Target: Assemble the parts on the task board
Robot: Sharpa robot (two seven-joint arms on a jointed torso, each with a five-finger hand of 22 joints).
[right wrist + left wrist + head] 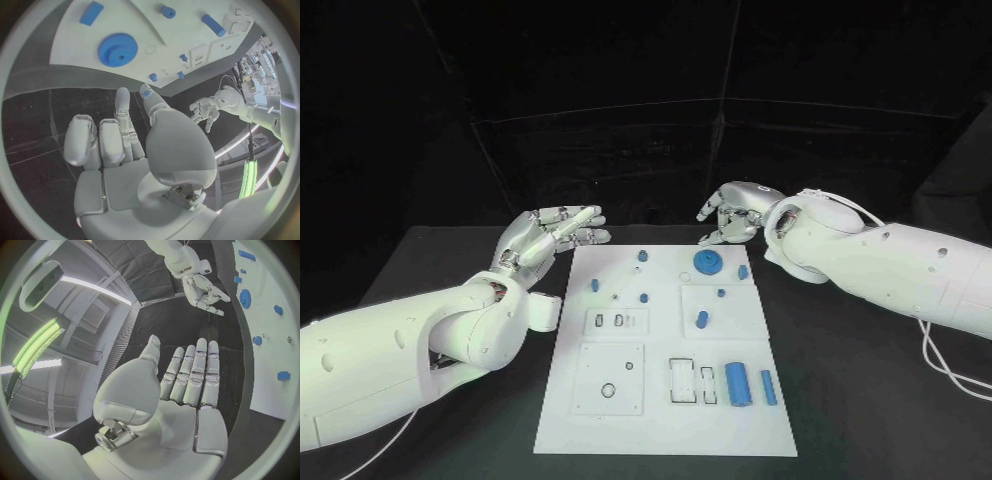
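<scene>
The white task board (668, 420) lies mid-table. On it, towards the far end, sit a blue gear (708, 262) and several small blue parts. Two blue cylinders (737, 384) lie side by side near the front right. My left hand (557, 235) hovers off the board's far left corner with its fingers straight and together, holding nothing; the left wrist view shows its bare palm (187, 385). My right hand (733, 212) hangs beyond the far edge, behind the gear (117, 49), fingers loosely bent and apart, nothing in them (125, 145).
Black table (862, 400) surrounds the board on all sides. A white cable (942, 360) trails from the right arm at the right edge. Rectangular recesses (682, 380) and a round hole (607, 390) mark the board's near half.
</scene>
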